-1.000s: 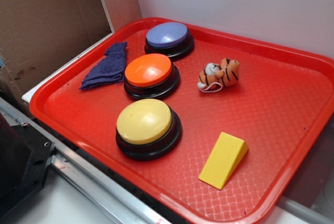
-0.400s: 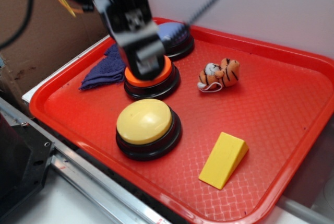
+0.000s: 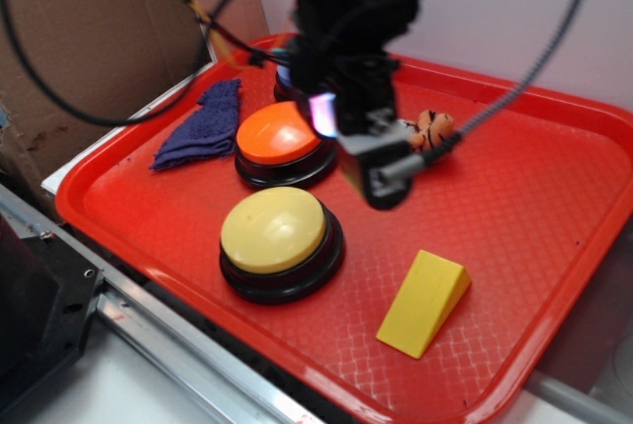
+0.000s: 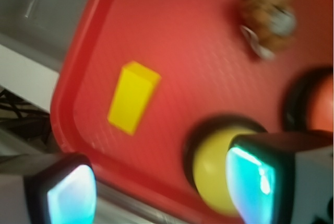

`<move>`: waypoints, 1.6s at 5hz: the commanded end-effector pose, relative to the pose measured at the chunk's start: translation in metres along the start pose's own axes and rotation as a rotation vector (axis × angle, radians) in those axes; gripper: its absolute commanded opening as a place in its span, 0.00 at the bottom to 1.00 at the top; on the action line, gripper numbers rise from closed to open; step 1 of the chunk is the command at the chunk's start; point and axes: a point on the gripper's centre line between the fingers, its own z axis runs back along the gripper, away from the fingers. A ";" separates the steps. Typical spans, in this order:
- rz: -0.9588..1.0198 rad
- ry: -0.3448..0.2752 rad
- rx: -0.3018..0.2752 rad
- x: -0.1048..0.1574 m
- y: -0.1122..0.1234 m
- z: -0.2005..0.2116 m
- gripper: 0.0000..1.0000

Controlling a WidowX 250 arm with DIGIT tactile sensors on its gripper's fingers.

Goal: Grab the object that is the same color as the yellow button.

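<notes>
A: Where's the target?
B: Yellow wedge block (image 3: 423, 302) lies flat on the red tray (image 3: 534, 197), near the front rim, right of the yellow button (image 3: 273, 229). Nothing touches it. In the wrist view the wedge (image 4: 133, 96) sits close to the tray's edge, well apart from both fingers.

A: Gripper?
B: Gripper (image 3: 381, 172) hangs in the air over the tray's middle, blurred, between the orange button (image 3: 281, 132) and the tiger toy (image 3: 430, 130). It partly covers the toy. Above and behind the wedge, not near it.

A: Spread or pinched?
B: Spread. In the wrist view, two fingers (image 4: 70, 195) with glowing cyan pads stand far apart at the bottom corners, with only tray and part of the yellow button between them. The right-hand one overlaps the yellow button (image 4: 216, 174) in that view.

A: Other stuff?
B: Purple button (image 3: 285, 76) at the back is mostly hidden behind the arm, only a sliver shows. Blue cloth (image 3: 203, 125) lies crumpled at the tray's left side, just beside the orange button. The three buttons run in a line from back to front: purple, orange, yellow. Black cables loop off the arm. Cardboard (image 3: 89, 39) stands behind on the left, and a metal rail (image 3: 148, 330) runs along the front-left.

A: Toy in the wrist view?
B: Blurred orange-brown lump (image 4: 266, 12) at the top right, too smeared for detail.
</notes>
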 end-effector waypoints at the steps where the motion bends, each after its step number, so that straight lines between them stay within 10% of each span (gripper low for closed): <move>1: -0.041 0.005 -0.089 0.023 -0.027 -0.024 1.00; 4: 0.151 0.123 -0.038 0.012 -0.030 -0.048 1.00; 8: 0.113 0.052 0.035 0.002 -0.031 -0.031 1.00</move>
